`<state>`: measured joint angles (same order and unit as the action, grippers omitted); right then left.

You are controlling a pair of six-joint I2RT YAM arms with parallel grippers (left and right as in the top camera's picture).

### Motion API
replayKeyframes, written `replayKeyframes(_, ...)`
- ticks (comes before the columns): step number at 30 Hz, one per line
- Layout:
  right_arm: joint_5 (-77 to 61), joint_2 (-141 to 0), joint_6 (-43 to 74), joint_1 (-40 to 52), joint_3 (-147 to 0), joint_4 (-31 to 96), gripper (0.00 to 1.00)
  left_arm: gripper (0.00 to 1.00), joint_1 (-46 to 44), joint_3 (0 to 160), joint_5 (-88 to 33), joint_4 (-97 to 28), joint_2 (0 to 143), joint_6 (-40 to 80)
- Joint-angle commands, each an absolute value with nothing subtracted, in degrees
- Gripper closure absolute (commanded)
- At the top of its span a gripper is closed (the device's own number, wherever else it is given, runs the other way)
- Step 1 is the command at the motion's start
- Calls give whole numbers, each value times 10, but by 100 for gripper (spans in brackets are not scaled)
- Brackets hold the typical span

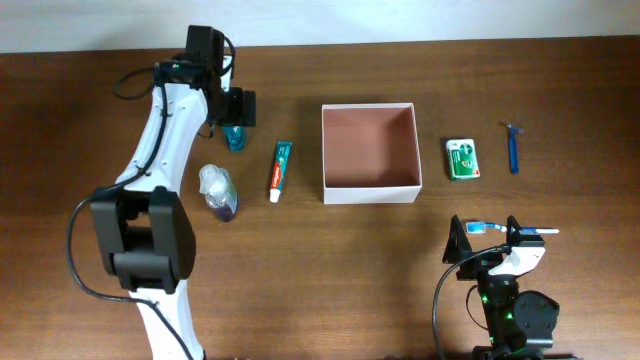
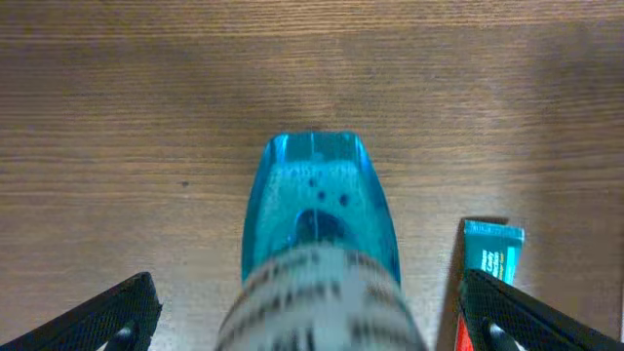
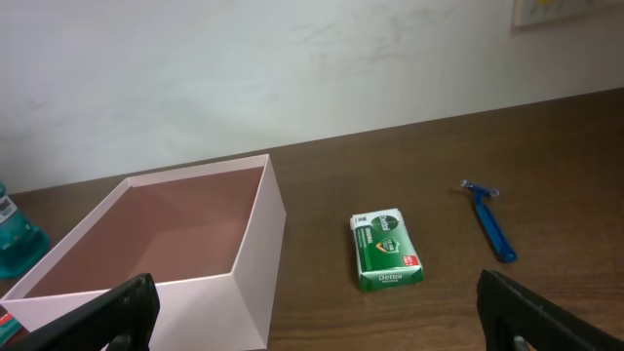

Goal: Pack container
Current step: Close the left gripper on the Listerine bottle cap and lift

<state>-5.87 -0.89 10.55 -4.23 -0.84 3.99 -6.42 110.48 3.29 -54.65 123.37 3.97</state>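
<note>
- My left tool hovers at the far left of the wooden tabletop, jaws wide, one on either side of a blue bottle and clear of its sides in the wrist view.
- The blue bottle stands on the tabletop, well left of the container.
- The container, a square, shallow box with white walls and a pinkish-brown inside, sits open near the middle of the tabletop with nothing in it.
- A toothpaste tube lies between the blue bottle and the container, just beside the container's left wall and apart from it.
- A clear bottle with a purple base lies nearer the front edge, left of the toothpaste tube.
- To the container's right are a green packet and, beyond it, a blue razor, each apart from the others.
- My right tool hangs near the front right, jaws wide and gripping nothing, facing the green packet.
- A blue-and-white toothbrush shows at my right tool's tips from overhead; I cannot tell whether they touch.
</note>
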Motion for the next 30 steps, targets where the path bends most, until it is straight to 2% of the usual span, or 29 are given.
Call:
replayKeyframes(1, -54, -3, 108, -37, -3, 40, 1, 1, -62, 1115, 39, -532, 1239, 45)
replayKeyframes(15, -54, -3, 108, -37, -3, 40, 1, 1, -62, 1115, 43, -512, 1239, 43)
replayKeyframes(17, -54, -3, 108, -37, -3, 40, 1, 16, -62, 1115, 44, -514, 1240, 43)
replayKeyframes(19, -54, -3, 108, -37, -3, 40, 1, 21, -62, 1115, 44, -514, 1243, 43)
replayKeyframes(22, -54, -3, 108, -37, -3, 40, 1, 36, -62, 1115, 43, -514, 1249, 43)
replayKeyframes(26, -54, -3, 108, -37, -3, 40, 1, 64, -62, 1115, 44, -514, 1251, 43)
replayKeyframes(30, -54, -3, 108, -37, -3, 40, 1, 74, -62, 1115, 43, -512, 1251, 43)
